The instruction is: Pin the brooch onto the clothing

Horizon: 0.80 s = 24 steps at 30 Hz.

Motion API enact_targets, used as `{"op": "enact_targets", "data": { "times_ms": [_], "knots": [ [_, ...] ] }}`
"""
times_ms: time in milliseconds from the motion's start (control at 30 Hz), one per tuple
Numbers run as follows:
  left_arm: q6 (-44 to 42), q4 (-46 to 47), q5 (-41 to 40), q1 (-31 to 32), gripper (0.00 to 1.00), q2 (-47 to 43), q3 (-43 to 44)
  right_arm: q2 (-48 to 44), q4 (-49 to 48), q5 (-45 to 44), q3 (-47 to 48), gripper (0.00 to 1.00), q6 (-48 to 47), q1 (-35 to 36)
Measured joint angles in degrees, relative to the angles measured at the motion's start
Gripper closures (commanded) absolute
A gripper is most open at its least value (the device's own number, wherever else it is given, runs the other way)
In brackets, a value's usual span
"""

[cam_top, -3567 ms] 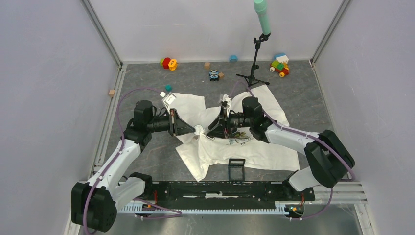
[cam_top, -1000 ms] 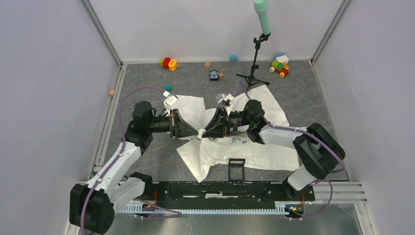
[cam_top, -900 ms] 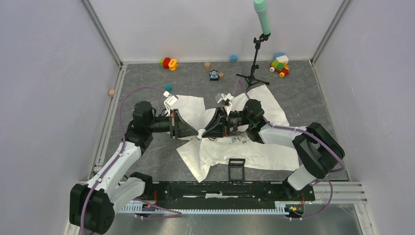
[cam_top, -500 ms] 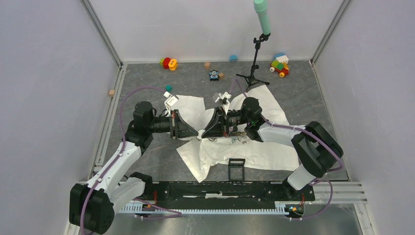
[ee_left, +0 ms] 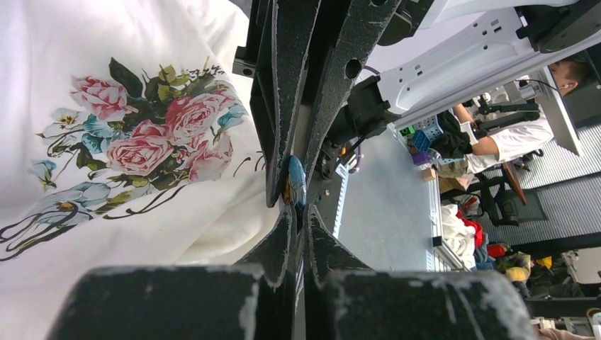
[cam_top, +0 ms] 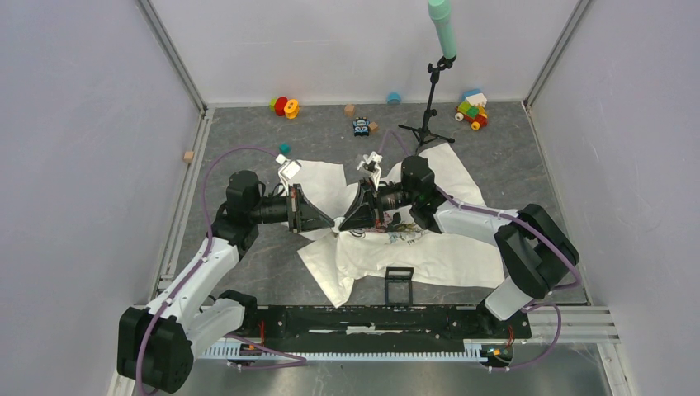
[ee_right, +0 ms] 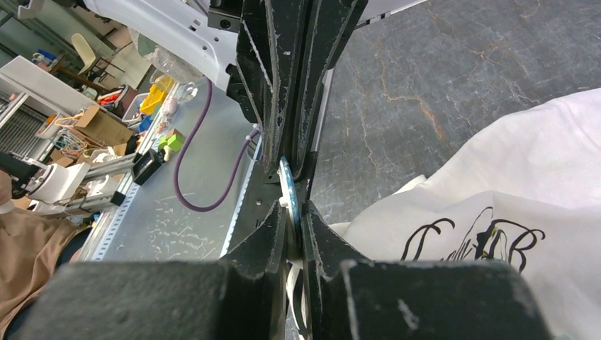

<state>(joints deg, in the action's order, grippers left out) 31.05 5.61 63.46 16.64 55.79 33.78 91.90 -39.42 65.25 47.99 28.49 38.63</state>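
The white T-shirt (cam_top: 429, 252) lies crumpled on the grey table. Its rose print shows in the left wrist view (ee_left: 142, 134) and its black script in the right wrist view (ee_right: 475, 237). My left gripper (cam_top: 329, 220) and right gripper (cam_top: 343, 223) meet tip to tip above the shirt's left edge. The brooch (cam_top: 336, 223) sits between them. It appears edge-on, bluish with a golden rim, in the left wrist view (ee_left: 295, 185) and in the right wrist view (ee_right: 287, 185). Both grippers (ee_left: 298, 211) (ee_right: 295, 207) are shut on it.
A black square frame holder (cam_top: 399, 280) stands on the shirt's near edge. A microphone stand (cam_top: 429, 124) rises behind the shirt. Toys lie along the back: a red-yellow one (cam_top: 285, 106), a black-and-blue one (cam_top: 361, 126), a multicoloured one (cam_top: 471, 110). Small blocks lie at the left (cam_top: 188, 156).
The right arm's wrist and forearm have shifted slightly left and toward the back. The two grippers stay tip to tip on the brooch at nearly the same spot.
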Motion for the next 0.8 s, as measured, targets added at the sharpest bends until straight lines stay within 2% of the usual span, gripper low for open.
{"op": "enact_targets", "data": {
  "times_ms": [367, 800],
  "knots": [
    [-0.6, -0.8, -2.9, 0.0, 0.98, 0.0, 0.0, 0.0, 1.5, -2.5, 0.0, 0.89, -0.3, -0.7],
    [-1.6, -0.8, -4.9, 0.5, 0.98, 0.0, 0.0, 0.0, -1.2, -4.0, -1.6, 0.90, 3.5, -1.6]
  ]
}}
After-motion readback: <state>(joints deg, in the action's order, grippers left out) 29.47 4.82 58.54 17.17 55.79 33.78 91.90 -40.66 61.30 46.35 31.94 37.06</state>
